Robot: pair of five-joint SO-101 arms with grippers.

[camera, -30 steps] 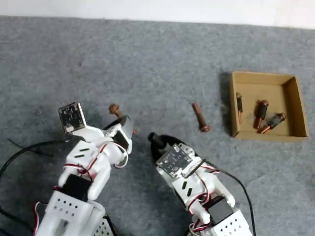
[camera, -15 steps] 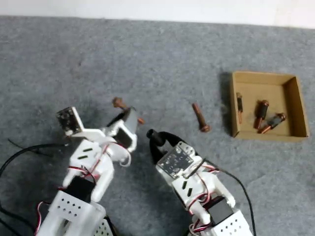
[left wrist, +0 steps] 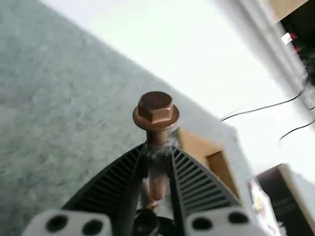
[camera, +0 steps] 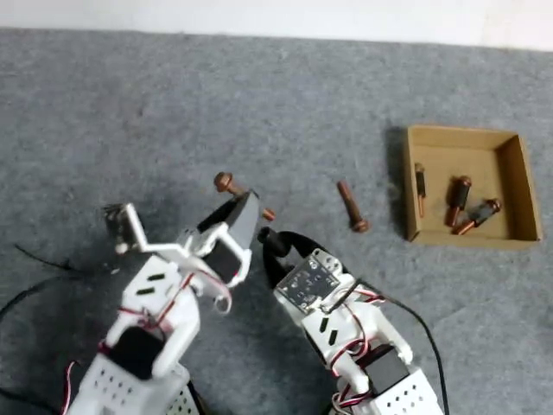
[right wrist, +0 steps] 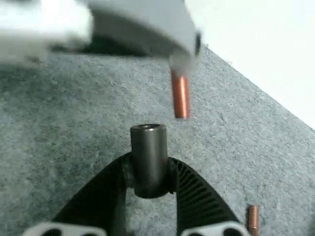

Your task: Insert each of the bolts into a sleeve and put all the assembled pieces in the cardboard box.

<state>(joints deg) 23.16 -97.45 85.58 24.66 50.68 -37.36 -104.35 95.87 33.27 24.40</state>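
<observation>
Left hand (left wrist: 157, 150) clenched on a bolt (left wrist: 155, 112) by its shank, tip close to but not touching the open end of the sleeve (right wrist: 148, 152) gripped in the right hand (right wrist: 148, 169). Second bolt (camera: 352, 206) lies loose on the counter (camera: 259, 104) near the cardboard box (camera: 467, 136), three assembled pieces (camera: 458, 201) inside.

We see a copper-brown bolt (left wrist: 155, 113) between the black, ribbed fingers (left wrist: 120, 174) of the left gripper (left wrist: 157, 157). A dark grey, near-black sleeve (right wrist: 148, 155) sits in the equally black, ribbed right gripper (right wrist: 148, 169), over a mottled grey felt mat (camera: 259, 104). To the right, we find a tan cardboard box (camera: 479, 164) holding copper-and-black assembled pieces (camera: 458, 199), with a second copper bolt (camera: 352, 206) left of it, while the left arm (camera: 160, 290) and right arm (camera: 341, 324) nearest us are white.
</observation>
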